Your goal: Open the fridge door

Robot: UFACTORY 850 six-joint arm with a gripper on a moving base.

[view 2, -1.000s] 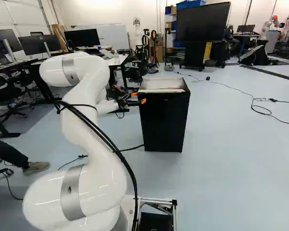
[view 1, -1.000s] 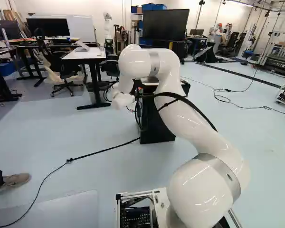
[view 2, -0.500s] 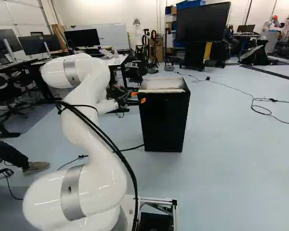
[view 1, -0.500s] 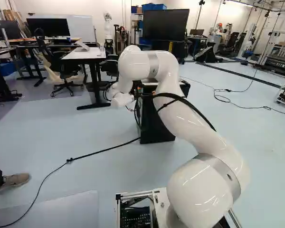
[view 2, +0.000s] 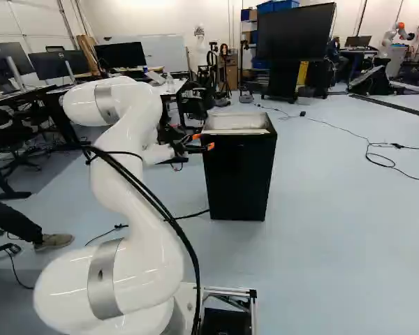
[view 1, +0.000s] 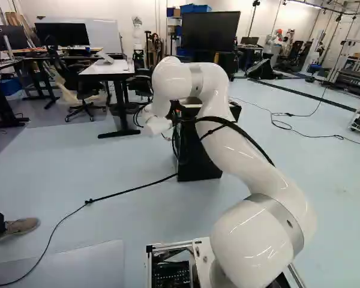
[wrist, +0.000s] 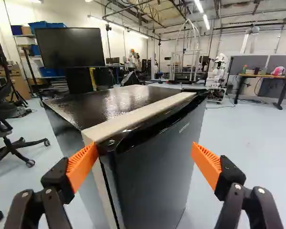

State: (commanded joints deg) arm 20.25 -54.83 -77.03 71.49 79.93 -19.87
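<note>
The black fridge (view 2: 239,178) stands on the floor ahead of the arm, with its door flush against the body. My gripper (view 2: 203,142) is at the fridge's upper edge, on its left side in the right base view. In the wrist view the gripper (wrist: 144,149) is open, its orange pads wide apart. The dark door (wrist: 155,174) lies ahead between them, below a pale strip (wrist: 138,117) along the top. One pad (wrist: 82,166) overlaps the door's near upper corner; whether it touches is unclear. The other pad (wrist: 206,164) is off the door's far side.
A black cable (view 1: 132,189) crosses the floor to the left of the fridge. Behind stand a white desk (view 1: 111,68), an office chair (view 1: 81,90) and a large screen (view 2: 294,31). A person's shoe (view 2: 54,241) shows at the left. Another robot (view 2: 394,35) stands far back.
The base has turned very slightly, shifting the scene a little to the right in both base views. My arm's upper part and wrist have moved slightly right, and the fridge door looks unchanged.
</note>
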